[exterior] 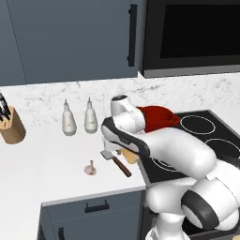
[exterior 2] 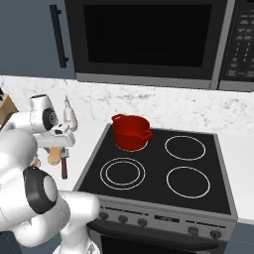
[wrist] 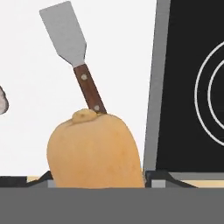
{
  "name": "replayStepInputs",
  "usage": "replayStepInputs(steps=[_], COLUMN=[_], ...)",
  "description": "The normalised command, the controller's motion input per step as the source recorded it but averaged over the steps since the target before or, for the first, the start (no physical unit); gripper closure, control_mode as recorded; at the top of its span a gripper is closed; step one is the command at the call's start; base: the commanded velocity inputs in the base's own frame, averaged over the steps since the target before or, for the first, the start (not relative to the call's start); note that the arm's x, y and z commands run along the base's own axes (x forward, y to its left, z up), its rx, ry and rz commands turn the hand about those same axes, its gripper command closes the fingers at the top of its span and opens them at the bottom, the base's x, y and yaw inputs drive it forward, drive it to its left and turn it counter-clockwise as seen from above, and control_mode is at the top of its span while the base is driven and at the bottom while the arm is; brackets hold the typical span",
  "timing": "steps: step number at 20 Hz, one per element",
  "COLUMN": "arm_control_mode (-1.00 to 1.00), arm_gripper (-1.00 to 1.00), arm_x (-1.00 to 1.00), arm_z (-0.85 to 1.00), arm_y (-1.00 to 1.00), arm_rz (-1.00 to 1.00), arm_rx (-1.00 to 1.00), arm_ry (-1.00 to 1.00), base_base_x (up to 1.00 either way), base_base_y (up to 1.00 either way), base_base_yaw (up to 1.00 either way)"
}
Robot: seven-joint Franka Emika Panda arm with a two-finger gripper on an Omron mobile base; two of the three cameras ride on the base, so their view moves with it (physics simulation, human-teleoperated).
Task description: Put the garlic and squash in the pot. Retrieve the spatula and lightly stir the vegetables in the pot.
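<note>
The tan-orange squash point(wrist: 94, 148) sits between my gripper's point(wrist: 98, 179) two fingertips, which press its sides, so the gripper is shut on it. It is beside the stove's left edge, over the white counter point(exterior: 56, 159); I cannot tell whether it is lifted. From the left base view the squash point(exterior: 130, 157) peeks out under my wrist. Just beyond it lies the spatula point(wrist: 65, 35), grey blade away from me, its brown handle end hidden by the squash. The garlic point(exterior: 90, 168) rests left of the spatula point(exterior: 116, 161). The red pot point(exterior 2: 130, 131) stands on the stove's back left burner.
Two white bottles point(exterior: 69, 121) point(exterior: 90, 117) stand at the back of the counter and a knife block point(exterior: 11, 124) at far left. The black stove point(exterior 2: 163, 168) lies right of the squash. The microwave point(exterior 2: 149, 39) hangs above it. The counter's front edge is near the garlic.
</note>
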Motion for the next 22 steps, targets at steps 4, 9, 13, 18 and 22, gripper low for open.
replayStepInputs(steps=[4, 9, 13, 18, 22], arm_control_mode=[-1.0, -1.0, -1.0, -1.0, -1.0], arm_gripper=[1.0, 1.0, 1.0, 1.0, 1.0], arm_x=[0.24, 0.4, 0.46, 0.5, 0.41], arm_z=[0.78, 0.63, 0.16, 0.0, 0.05], arm_y=[-0.76, -0.69, -0.5, -0.48, -0.66], arm_rz=[-0.01, -0.01, 0.0, 0.02, 0.03], arm_rx=[0.08, 0.08, 0.09, 0.14, 0.26], arm_ry=[-0.01, 0.0, -0.11, -0.27, -0.2], base_base_x=[0.0, 0.0, 0.0, 0.0, 0.0], base_base_y=[0.0, 0.0, 0.0, 0.0, 0.0], base_base_yaw=[0.0, 0.0, 0.0, 0.0, 0.0])
